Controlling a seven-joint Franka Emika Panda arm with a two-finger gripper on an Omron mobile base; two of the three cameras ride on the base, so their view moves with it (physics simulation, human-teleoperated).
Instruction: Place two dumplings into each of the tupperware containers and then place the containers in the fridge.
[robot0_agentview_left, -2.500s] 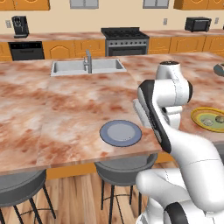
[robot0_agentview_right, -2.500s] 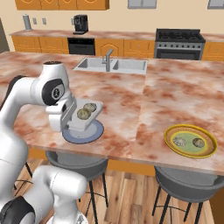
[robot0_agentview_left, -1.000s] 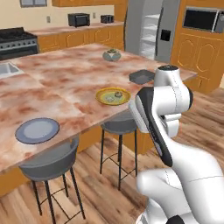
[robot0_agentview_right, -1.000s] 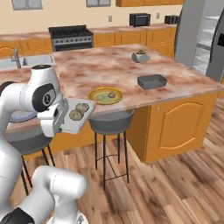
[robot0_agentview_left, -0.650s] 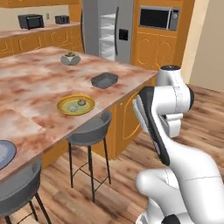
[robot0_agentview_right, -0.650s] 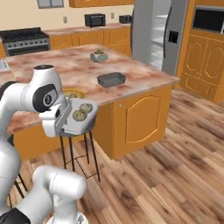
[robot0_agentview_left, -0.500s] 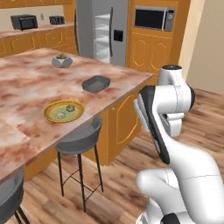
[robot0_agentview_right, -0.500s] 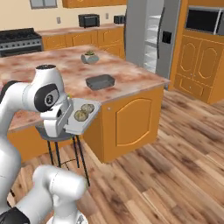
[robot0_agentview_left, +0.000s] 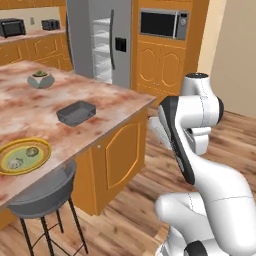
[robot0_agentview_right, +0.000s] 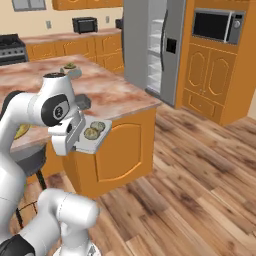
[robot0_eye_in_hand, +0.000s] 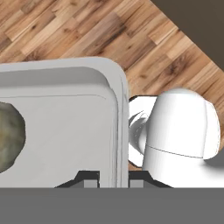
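Note:
My gripper (robot0_agentview_right: 79, 139) is shut on the rim of the pale grey tupperware container (robot0_agentview_right: 95, 137) and holds it level in the air beside the island's corner. Two dumplings (robot0_agentview_right: 94, 130) lie in it. In the hand view the fingertips (robot0_eye_in_hand: 88, 177) clamp the container's rim (robot0_eye_in_hand: 119, 109), and one dumpling (robot0_eye_in_hand: 8, 135) shows at the left. The dark grey tupperware container (robot0_agentview_left: 76, 112) sits on the island counter (robot0_agentview_left: 115, 100). Two more dumplings (robot0_agentview_left: 24, 156) rest on a yellow-rimmed plate (robot0_agentview_left: 6, 170). The fridge (robot0_agentview_left: 95, 42) stands ahead with a door open and its white shelves showing.
A potted plant (robot0_agentview_left: 41, 79) in a grey bowl sits far back on the island. A stool (robot0_agentview_left: 42, 192) stands under the counter edge. Orange cabinets with a microwave (robot0_agentview_right: 215, 25) flank the fridge (robot0_agentview_right: 150, 45). Wooden floor (robot0_agentview_right: 200, 165) lies between the island and the fridge.
Both base views have swung away from the island toward the fridge, so the base has moved. The pale container with its dumplings has stayed in my grip throughout.

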